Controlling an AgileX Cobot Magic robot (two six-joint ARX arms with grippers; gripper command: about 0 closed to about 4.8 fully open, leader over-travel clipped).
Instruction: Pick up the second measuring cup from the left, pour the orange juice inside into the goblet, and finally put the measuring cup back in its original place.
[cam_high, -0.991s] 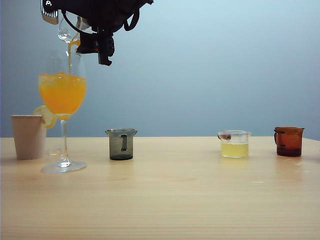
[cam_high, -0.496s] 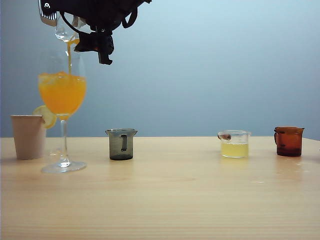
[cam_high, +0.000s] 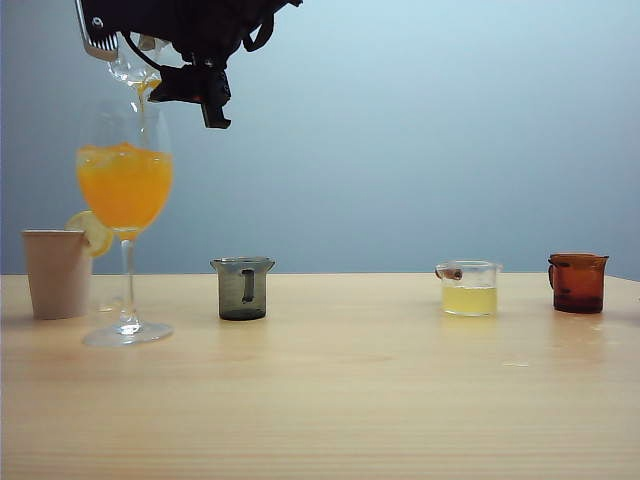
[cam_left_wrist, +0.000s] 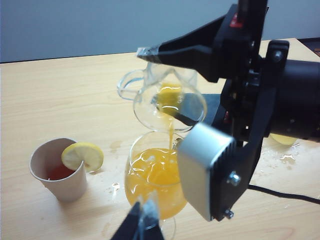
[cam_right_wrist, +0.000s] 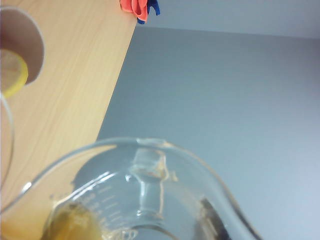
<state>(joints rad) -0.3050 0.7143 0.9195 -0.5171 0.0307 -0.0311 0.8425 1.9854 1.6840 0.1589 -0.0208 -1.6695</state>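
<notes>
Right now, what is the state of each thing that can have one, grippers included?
Measuring cup: tipped over the goblet, nearly empty.
Orange juice: thin stream falling.
Goblet: upright, bowl about two-thirds full.
Right gripper: shut on the measuring cup.
Left gripper: held high above the table, jaws not readable.
Paper cup: upright, lemon slice on rim.
Grey cup: upright, looks empty.
Clear cup: half full, pale yellow.
Amber cup: upright.

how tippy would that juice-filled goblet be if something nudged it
Probably quite tippy: the goblet carries its orange juice high above a thin stem and small foot. Likely fragile, being thin clear glass. The right gripper pours from the measuring cup just above its rim.
</notes>
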